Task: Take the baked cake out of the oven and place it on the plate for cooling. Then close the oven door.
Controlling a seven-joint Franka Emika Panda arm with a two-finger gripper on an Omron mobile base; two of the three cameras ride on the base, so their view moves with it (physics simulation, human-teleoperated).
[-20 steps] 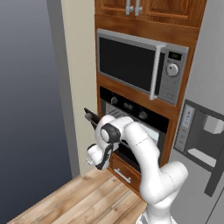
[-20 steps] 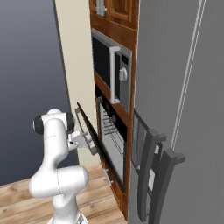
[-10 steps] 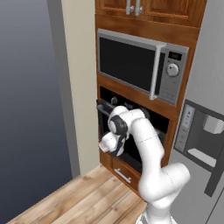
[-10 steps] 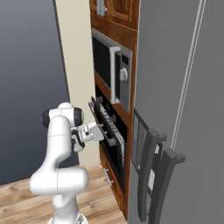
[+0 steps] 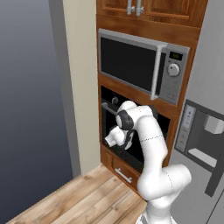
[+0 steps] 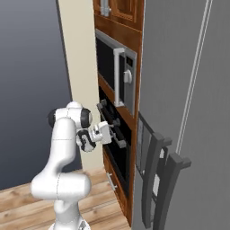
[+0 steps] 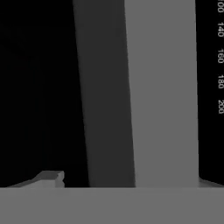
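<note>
The white arm's two-finger pincer [image 6: 109, 133], its opening impossible to judge, sits right at the black glass-fronted oven door's [image 6: 117, 155] long silver bar handle [image 7: 135, 92], which runs horizontally across the door.

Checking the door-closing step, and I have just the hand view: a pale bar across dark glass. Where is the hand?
Observer: The hand is up against the oven door, at its silver handle, just below the microwave.
Operator: Is that door shut?
Observer: In the right base view it stands upright, about flush with the wood cabinetry. I can't rule out a thin gap.
</note>
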